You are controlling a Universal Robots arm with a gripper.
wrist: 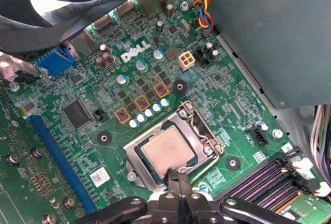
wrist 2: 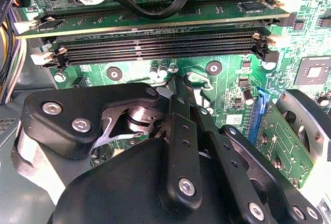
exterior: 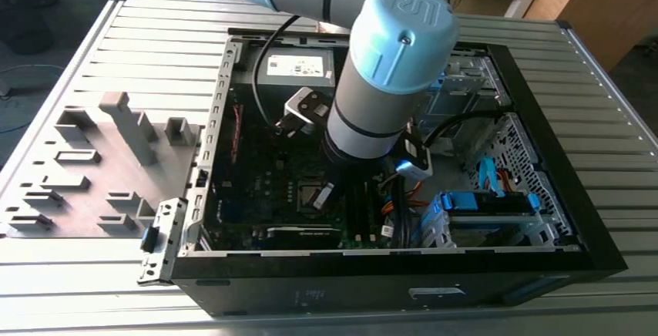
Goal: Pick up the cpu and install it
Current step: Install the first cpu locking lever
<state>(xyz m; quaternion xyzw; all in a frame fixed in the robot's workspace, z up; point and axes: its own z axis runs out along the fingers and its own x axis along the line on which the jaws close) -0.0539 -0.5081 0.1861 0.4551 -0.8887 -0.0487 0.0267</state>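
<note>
End effector [wrist: 177, 178] over socket [wrist: 170, 151].
Fingers together at cpu [wrist: 168, 152] edge, 6 o'clock side; cpu seated flat in socket on motherboard [wrist: 124, 105].

Even overhead light; case interior [exterior: 308, 166] shadowed; pincer [wrist 2: 178, 92] blurred close up.

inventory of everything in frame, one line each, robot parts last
cpu: one, silver-grey top, lying in the socket on the motherboard
socket: one, metal frame around the cpu
motherboard: one, green, inside the case
memory slots: several, black, beside the socket
blue slot: one, long, on the motherboard
computer case: one, black, open, on the table
table: one, grey, slatted
parts tray: one, grey, at the exterior view's left of the case
arm: one, grey with blue caps, reaching into the case
tool: one, black, tips at the cpu's edge
</note>
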